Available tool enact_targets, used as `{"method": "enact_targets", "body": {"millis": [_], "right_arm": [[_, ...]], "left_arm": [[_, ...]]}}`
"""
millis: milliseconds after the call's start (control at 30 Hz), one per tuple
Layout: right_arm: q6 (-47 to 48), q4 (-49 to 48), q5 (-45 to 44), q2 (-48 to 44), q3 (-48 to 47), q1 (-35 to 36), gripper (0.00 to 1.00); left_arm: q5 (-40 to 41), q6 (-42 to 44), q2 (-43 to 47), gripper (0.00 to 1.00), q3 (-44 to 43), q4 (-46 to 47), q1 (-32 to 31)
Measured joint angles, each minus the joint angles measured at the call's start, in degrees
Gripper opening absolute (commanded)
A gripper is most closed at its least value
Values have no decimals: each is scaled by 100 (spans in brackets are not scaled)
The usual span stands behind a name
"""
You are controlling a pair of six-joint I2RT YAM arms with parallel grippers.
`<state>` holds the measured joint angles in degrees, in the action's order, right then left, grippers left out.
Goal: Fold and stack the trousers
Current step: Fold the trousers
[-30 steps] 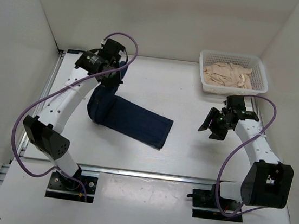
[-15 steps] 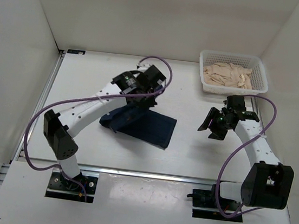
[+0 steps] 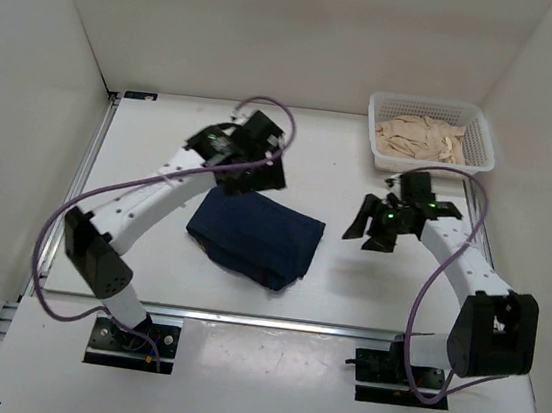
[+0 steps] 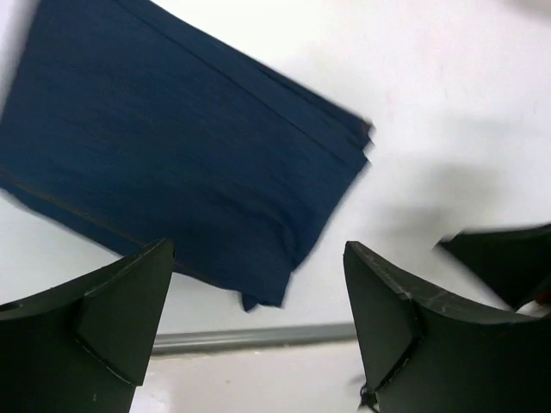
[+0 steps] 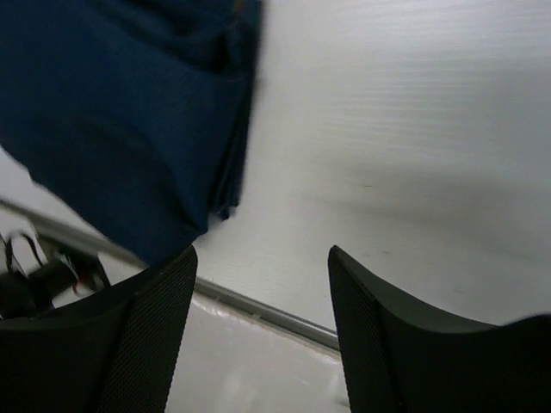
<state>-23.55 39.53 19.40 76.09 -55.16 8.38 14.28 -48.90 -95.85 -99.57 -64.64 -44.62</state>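
Note:
The trousers (image 3: 257, 236) lie folded into a compact dark navy rectangle on the white table, a little left of its middle. They fill the upper left of the left wrist view (image 4: 172, 146) and the upper left of the right wrist view (image 5: 120, 120). My left gripper (image 3: 259, 176) hovers just beyond their far edge, open, nothing between its fingers (image 4: 129, 301). My right gripper (image 3: 366, 226) hangs to the right of the trousers, apart from them, open and empty.
A white mesh basket (image 3: 468, 160) holding beige cloth stands at the far right corner. A metal rail (image 3: 272, 319) runs along the table's near edge. White walls close in the left, back and right sides.
The left arm carried the trouser end rightward over the rest, laid it down and let go; its jaws opened. The right gripper shifted slightly left toward the trousers.

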Motion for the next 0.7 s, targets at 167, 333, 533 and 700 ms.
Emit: {"method": "enact_targets", "body": {"millis": [167, 333, 533, 700], "right_arm": [[-170, -564, 557, 844, -28, 1266, 68], [-446, -1095, 782, 1635, -24, 1696, 60], [-605, -1235, 680, 2129, -330, 2258, 49], [-730, -1360, 470, 2492, -529, 2404, 32]], "left_arm": [[52, 129, 1058, 89, 551, 15, 1080], [4, 195, 1615, 89, 1062, -4, 1346], [-162, 232, 1657, 89, 1467, -2, 1456], [-236, 238, 1655, 89, 1493, 13, 1462]]}}
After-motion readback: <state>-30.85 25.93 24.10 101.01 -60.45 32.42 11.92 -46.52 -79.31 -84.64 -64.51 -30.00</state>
